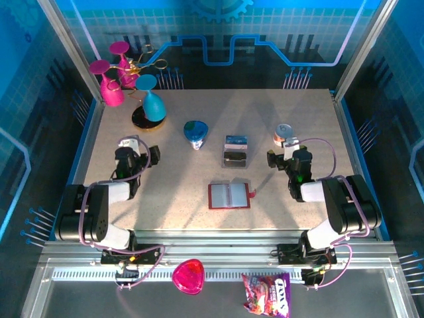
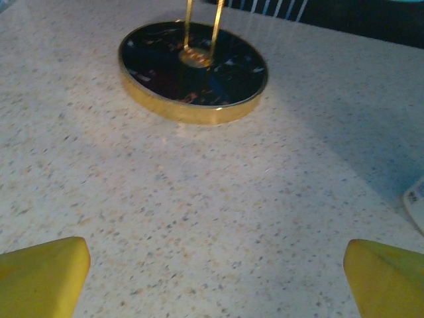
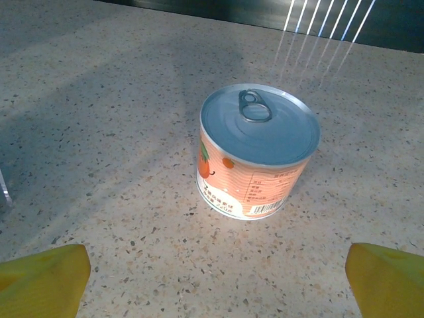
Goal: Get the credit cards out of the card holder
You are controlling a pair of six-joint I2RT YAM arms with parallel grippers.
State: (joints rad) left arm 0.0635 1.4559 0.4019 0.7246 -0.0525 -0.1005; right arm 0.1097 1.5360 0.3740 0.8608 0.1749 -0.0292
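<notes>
The card holder (image 1: pixel 229 195) lies open on the table's near middle, dark red with pale grey pockets and its snap tab to the right. Just beyond it lie a blue credit card (image 1: pixel 236 140) and a dark credit card (image 1: pixel 235 158), one behind the other. My left gripper (image 1: pixel 138 148) hovers at the left, well apart from the holder, and its yellow fingertips (image 2: pixel 43 275) stand wide open over bare table. At the right, my right gripper (image 1: pixel 283 154) is also open, with nothing between its yellow fingertips (image 3: pixel 387 278).
A gold-rimmed black stand base (image 2: pixel 192 69) with pink and teal cups (image 1: pixel 116 79) is at the back left. A teal heart-shaped object (image 1: pixel 195 132) lies mid-table. An orange-labelled can (image 3: pixel 257 159) stands just ahead of my right gripper. A pink heart dish (image 1: pixel 188 275) and a snack bag (image 1: pixel 266 295) lie below the near rail.
</notes>
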